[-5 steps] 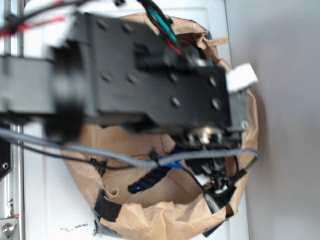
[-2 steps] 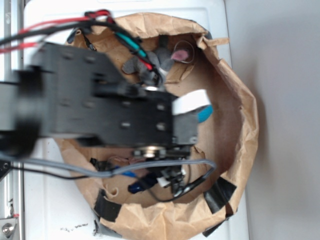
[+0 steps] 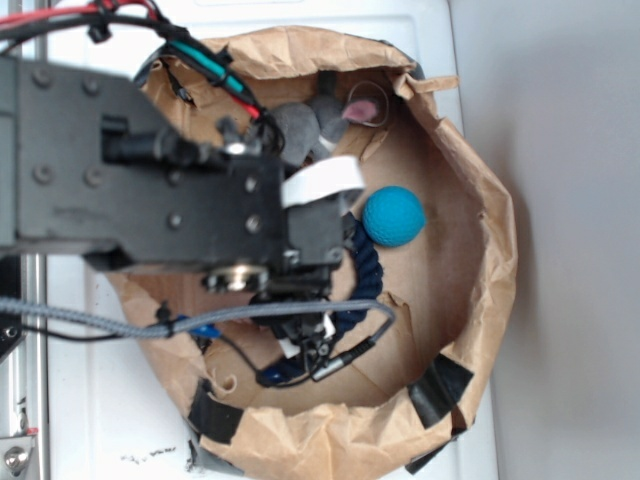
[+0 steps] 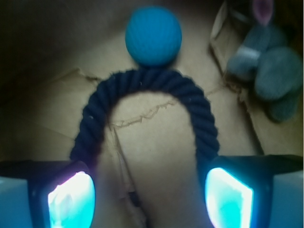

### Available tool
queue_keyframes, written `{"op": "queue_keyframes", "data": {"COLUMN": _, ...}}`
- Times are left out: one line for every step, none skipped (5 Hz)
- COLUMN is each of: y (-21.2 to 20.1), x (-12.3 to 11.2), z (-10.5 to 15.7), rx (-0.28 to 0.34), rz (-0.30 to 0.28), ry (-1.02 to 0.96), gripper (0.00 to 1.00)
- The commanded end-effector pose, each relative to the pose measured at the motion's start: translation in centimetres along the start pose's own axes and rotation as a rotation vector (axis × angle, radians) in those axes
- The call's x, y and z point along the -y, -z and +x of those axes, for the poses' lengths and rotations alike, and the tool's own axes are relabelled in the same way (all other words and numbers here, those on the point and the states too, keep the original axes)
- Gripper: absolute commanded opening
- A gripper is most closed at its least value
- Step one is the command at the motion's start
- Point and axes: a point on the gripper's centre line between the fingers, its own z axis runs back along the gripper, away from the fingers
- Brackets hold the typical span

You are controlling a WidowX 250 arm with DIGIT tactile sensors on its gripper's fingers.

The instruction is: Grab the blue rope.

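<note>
While gripper (image 4: 149,192) hangs spread wide over the rope (image 4: 142,85), U-bent in the bag (image 3: 470,180) touching the ball (image 4: 153,35), approach step; next likely descend, straddle one leg, close.

A crumpled brown paper bag (image 3: 470,270) with a rolled-down rim fills the middle of the exterior view, patched with black tape (image 3: 440,390) at its lower edge. On its creased floor lies a round teal ball (image 3: 393,216), right of centre; in the wrist view it sits at the top middle. A grey plush toy (image 3: 318,118) with a pink ear lies at the bag's upper wall, upper right in the wrist view. The bag rests on a white table (image 3: 100,400), with a grey surface (image 3: 570,240) to the right.
</note>
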Motion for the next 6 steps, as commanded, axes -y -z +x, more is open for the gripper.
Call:
{"op": "queue_keyframes", "data": {"y": 1.3, "x": 2.4, "z": -0.7, "rx": 0.01, "rz": 0.004, "ry": 0.025, "gripper": 1.0}}
{"op": "queue_keyframes", "data": {"y": 1.6, "x": 3.9, "z": -0.5, "rx": -0.016, "rz": 0.003, "ry": 0.009, "gripper": 1.0}}
{"op": "queue_keyframes", "data": {"y": 2.3, "x": 4.9, "z": -0.6, "rx": -0.031, "rz": -0.008, "ry": 0.003, "gripper": 1.0}}
{"op": "queue_keyframes", "data": {"y": 2.9, "x": 5.5, "z": -0.3, "rx": -0.042, "rz": -0.028, "ry": 0.005, "gripper": 1.0}}
{"op": "queue_keyframes", "data": {"y": 3.9, "x": 5.9, "z": -0.5, "rx": -0.033, "rz": -0.019, "ry": 0.007, "gripper": 1.0}}
{"op": "queue_keyframes", "data": {"y": 5.7, "x": 5.9, "z": -0.7, "rx": -0.011, "rz": -0.013, "ry": 0.027, "gripper": 1.0}}
